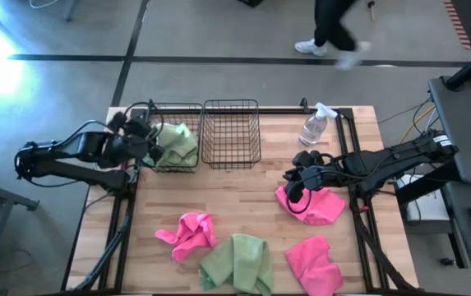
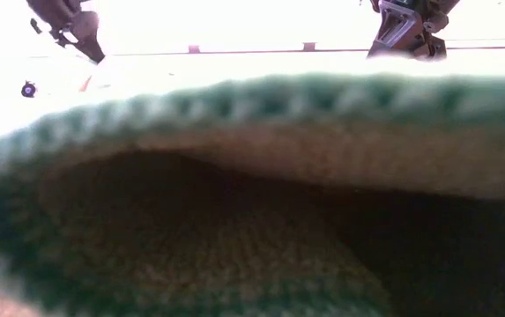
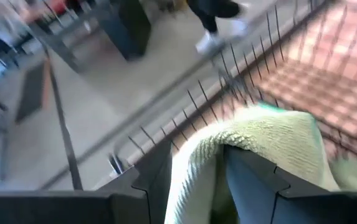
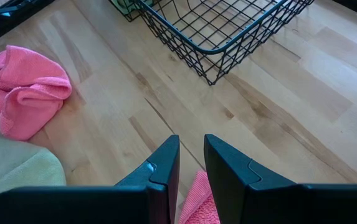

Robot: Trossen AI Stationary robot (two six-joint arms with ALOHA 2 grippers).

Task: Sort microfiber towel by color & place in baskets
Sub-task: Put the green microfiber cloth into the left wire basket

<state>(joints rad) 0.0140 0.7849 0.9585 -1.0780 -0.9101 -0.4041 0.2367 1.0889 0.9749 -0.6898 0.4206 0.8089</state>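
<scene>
A grey concrete floor [image 1: 219, 33] with dark seam lines surrounds the wooden counter [image 1: 243, 189]; a person's legs [image 1: 334, 29] cross at the far side.

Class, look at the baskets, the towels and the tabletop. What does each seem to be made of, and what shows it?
Empty basket: thin black wire, likely coated metal, shown by the open grid. Green towel held by the left pincer: soft looped fabric, shown by its nubby pile. Pink towel: similar soft cloth that bunches in folds. Tabletop: pale wood with visible grain and plank joints, smooth finish.
</scene>
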